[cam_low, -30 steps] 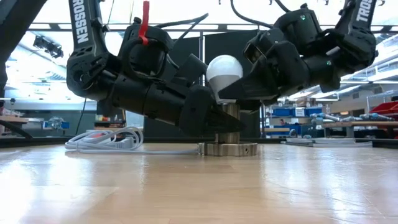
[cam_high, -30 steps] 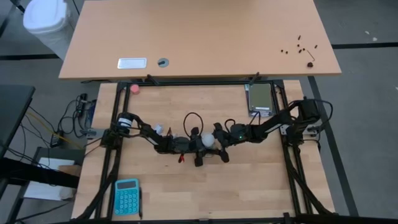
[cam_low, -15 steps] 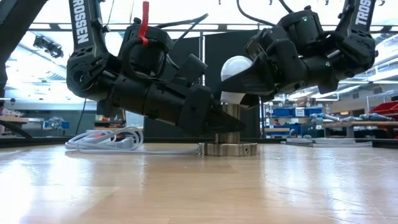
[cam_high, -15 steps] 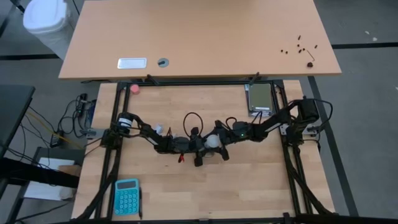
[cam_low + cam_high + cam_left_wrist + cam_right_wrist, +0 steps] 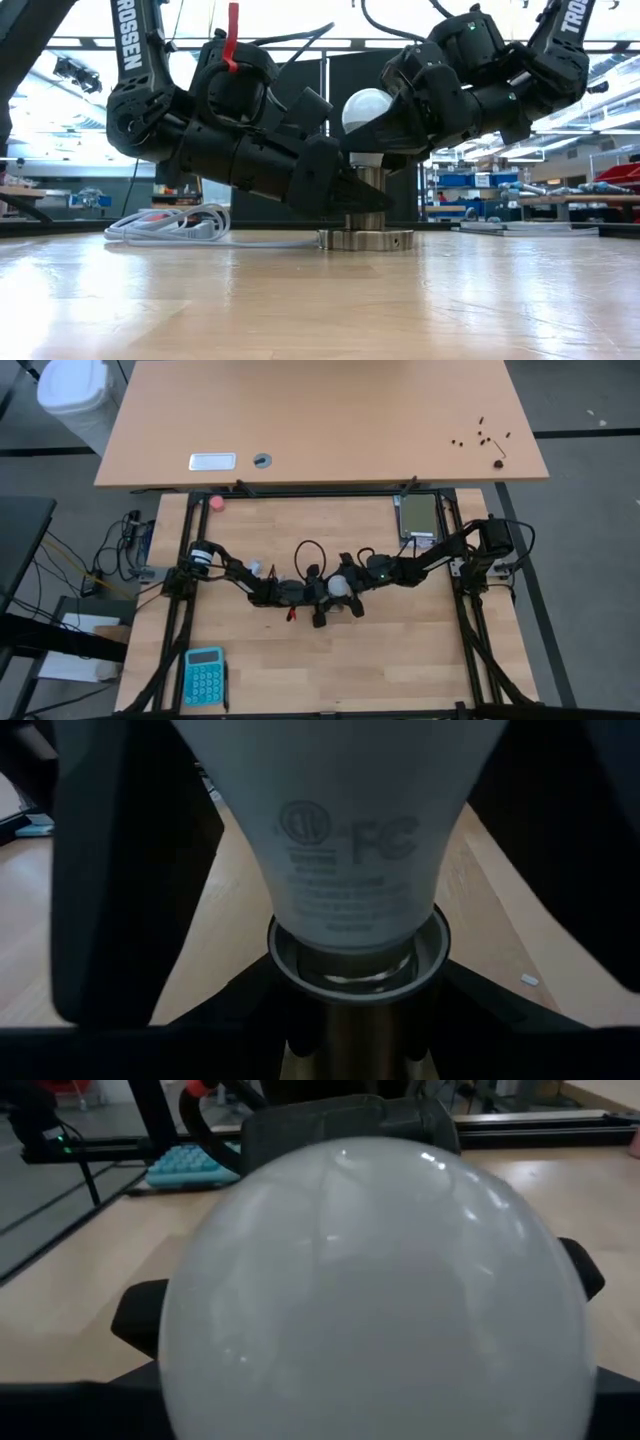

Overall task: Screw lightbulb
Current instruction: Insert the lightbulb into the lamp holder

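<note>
Lightbulb [image 5: 366,110] sits upright at mid-desk, its screw base entering the metal collar of the socket [image 5: 366,238], which stands on the wooden desk [image 5: 400,650]. In the left wrist view the neck of the bulb meets the collar ring squarely; thread depth is hidden.

Right end effector [image 5: 345,592] is at the bulb's globe from its own side, fingers part open around the white dome; the right wrist view is filled by the globe. Left end effector [image 5: 350,195] comes in low from the opposite side and is clenched on the socket's upright stem just under the collar, bracing it.

Step in hand, as judged: seating and turning the bulb into the socket.

Notes for doing it well:
- Keep the bulb axis in line with the stem; any tilt risks cross-threading.
- Turn with light downward pressure only, grip on the globe moderate, since the glass is smooth and could slip or crack.
- Left hold should stay firm so the base does not spin or drag its white cord [image 5: 165,226].
- Regrip between turns without lifting the bulb.
</note>
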`<control>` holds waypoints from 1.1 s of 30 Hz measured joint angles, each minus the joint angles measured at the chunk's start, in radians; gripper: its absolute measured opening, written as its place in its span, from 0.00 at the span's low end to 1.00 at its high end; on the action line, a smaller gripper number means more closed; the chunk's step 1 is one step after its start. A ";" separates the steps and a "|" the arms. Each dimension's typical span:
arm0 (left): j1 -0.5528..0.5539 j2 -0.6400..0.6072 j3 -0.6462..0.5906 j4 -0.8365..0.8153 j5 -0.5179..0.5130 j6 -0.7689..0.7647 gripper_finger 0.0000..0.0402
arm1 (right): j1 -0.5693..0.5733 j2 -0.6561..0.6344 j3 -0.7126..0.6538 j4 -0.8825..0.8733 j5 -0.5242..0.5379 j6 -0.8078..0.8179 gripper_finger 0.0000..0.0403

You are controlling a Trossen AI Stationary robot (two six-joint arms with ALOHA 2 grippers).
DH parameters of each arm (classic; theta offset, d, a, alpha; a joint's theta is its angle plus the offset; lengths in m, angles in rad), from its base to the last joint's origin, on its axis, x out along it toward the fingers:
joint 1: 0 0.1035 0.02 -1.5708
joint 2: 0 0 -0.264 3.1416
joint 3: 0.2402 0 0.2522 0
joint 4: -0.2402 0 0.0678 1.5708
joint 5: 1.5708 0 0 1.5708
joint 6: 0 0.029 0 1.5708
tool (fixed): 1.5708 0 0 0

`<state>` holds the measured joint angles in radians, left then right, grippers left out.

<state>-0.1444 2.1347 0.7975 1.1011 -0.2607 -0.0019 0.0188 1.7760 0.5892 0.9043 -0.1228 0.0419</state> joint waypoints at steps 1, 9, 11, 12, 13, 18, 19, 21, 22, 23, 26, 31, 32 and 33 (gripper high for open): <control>0.000 0.000 0.000 0.000 0.000 -0.001 0.47 | 0.002 0.000 0.000 0.000 0.005 -0.002 0.76; 0.000 0.000 -0.001 0.001 0.001 -0.003 0.47 | 0.005 0.000 0.001 -0.003 0.021 -0.021 0.70; 0.000 0.000 -0.001 0.001 0.001 -0.002 0.47 | 0.005 0.000 0.002 -0.003 0.027 -0.028 0.66; 0.000 0.000 -0.001 0.001 0.001 -0.002 0.47 | 0.005 0.000 0.002 -0.003 0.029 -0.033 0.63; 0.000 0.000 -0.001 0.001 0.002 -0.002 0.47 | 0.005 0.000 0.002 -0.003 0.029 -0.035 0.61; 0.000 0.000 -0.001 0.001 0.002 -0.002 0.47 | 0.005 0.000 0.002 -0.002 0.028 -0.037 0.52; 0.000 0.000 -0.001 0.001 0.002 -0.002 0.47 | 0.005 0.000 0.003 -0.004 0.029 -0.037 0.51; 0.000 0.000 -0.001 0.001 0.002 -0.002 0.47 | 0.006 0.000 0.004 -0.010 0.029 -0.036 0.50; 0.000 0.000 -0.001 0.001 0.002 -0.002 0.47 | 0.007 0.000 0.004 -0.013 0.029 -0.036 0.50; 0.000 0.000 -0.001 0.001 0.001 -0.002 0.47 | 0.009 0.000 0.004 -0.015 0.029 -0.030 0.49; 0.000 0.000 -0.001 0.001 0.000 -0.004 0.47 | 0.016 0.000 0.004 -0.017 0.031 -0.012 0.49; 0.000 0.000 0.000 0.001 -0.002 -0.005 0.47 | 0.035 0.000 0.004 -0.024 0.063 -0.011 0.49; 0.000 0.000 0.001 0.001 0.000 -0.005 0.47 | 0.042 0.001 0.005 -0.034 0.066 -0.010 0.49; 0.000 0.000 0.002 0.003 0.011 -0.006 0.47 | 0.050 0.005 0.005 -0.039 0.081 -0.009 0.49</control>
<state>-0.1444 2.1349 0.7990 1.1042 -0.2497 -0.0082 0.0693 1.7812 0.5943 0.8656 -0.0417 0.0325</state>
